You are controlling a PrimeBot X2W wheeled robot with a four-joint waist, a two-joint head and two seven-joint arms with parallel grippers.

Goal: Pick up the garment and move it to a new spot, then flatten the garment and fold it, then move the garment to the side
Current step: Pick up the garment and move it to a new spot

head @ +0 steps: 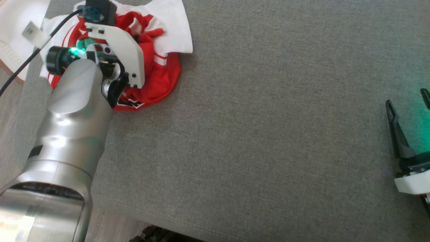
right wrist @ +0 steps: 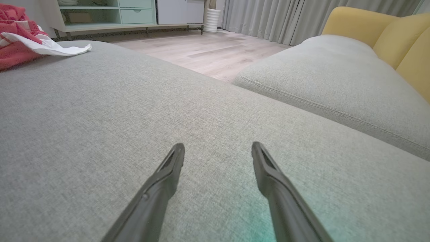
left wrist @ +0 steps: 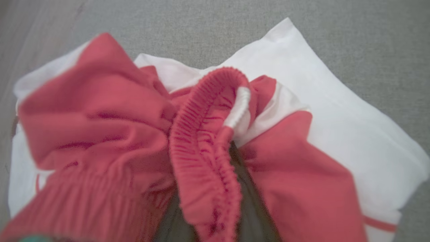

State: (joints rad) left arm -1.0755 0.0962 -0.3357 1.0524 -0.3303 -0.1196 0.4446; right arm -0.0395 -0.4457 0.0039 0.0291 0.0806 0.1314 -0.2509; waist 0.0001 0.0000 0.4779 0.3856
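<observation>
The red-and-white garment (head: 158, 77) lay crumpled at the grey cushion's (head: 268, 134) far left corner. Its waistband (left wrist: 201, 151) ran lengthwise between the left gripper's (left wrist: 210, 215) jaws, which were pinching it. The right gripper (right wrist: 218, 151) hung wide open and empty across the cushion.

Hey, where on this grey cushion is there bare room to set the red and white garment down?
The wide middle of the grey cushion, between the garment and the right gripper, is bare, down to its near edge. The far left corner is crowded: the garment is heaped there with the left arm over it.
</observation>
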